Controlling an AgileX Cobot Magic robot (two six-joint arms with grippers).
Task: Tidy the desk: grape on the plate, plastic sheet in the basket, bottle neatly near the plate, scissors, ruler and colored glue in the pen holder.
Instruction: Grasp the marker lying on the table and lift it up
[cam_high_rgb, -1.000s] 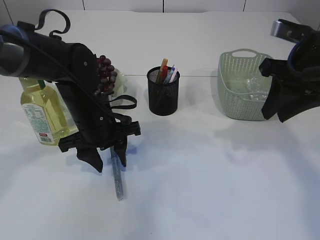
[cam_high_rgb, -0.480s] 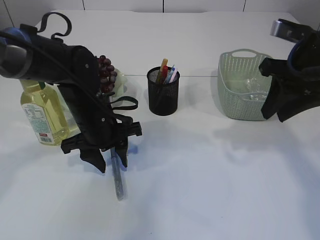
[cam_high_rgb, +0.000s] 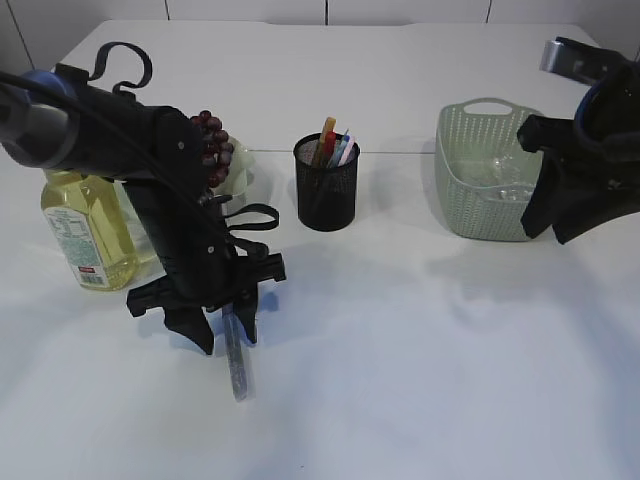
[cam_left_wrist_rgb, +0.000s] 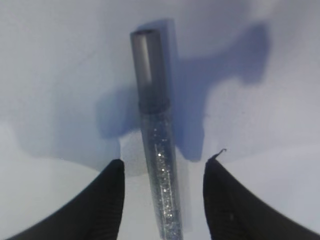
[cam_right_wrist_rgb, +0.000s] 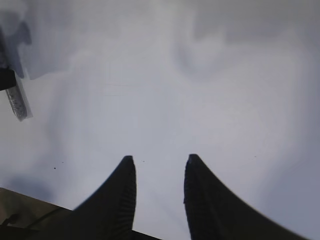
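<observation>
The colored glue (cam_high_rgb: 237, 368), a clear glitter tube with a grey cap (cam_left_wrist_rgb: 150, 65), lies flat on the white table. My left gripper (cam_high_rgb: 227, 338) points down over it and is open. Its fingers (cam_left_wrist_rgb: 107, 200) straddle the tube (cam_left_wrist_rgb: 159, 165) without touching it. The grape (cam_high_rgb: 212, 150) sits on the pale plate (cam_high_rgb: 243, 180) behind my left arm. A yellow bottle (cam_high_rgb: 85, 225) stands left of the plate. The plastic sheet (cam_high_rgb: 505, 182) lies in the green basket (cam_high_rgb: 462, 190). My right gripper (cam_right_wrist_rgb: 160, 159) hangs open and empty beside the basket (cam_high_rgb: 553, 230). Scissors and ruler cannot be picked out.
A black mesh pen holder (cam_high_rgb: 327, 190) stands at centre back with several colored items sticking out. The glue's end (cam_right_wrist_rgb: 18, 102) shows at the far left of the right wrist view. Bare table lies between the pen holder, the basket and the front edge.
My left gripper has come down a little over the glue tube and its jaws have narrowed slightly. The right arm has not moved.
</observation>
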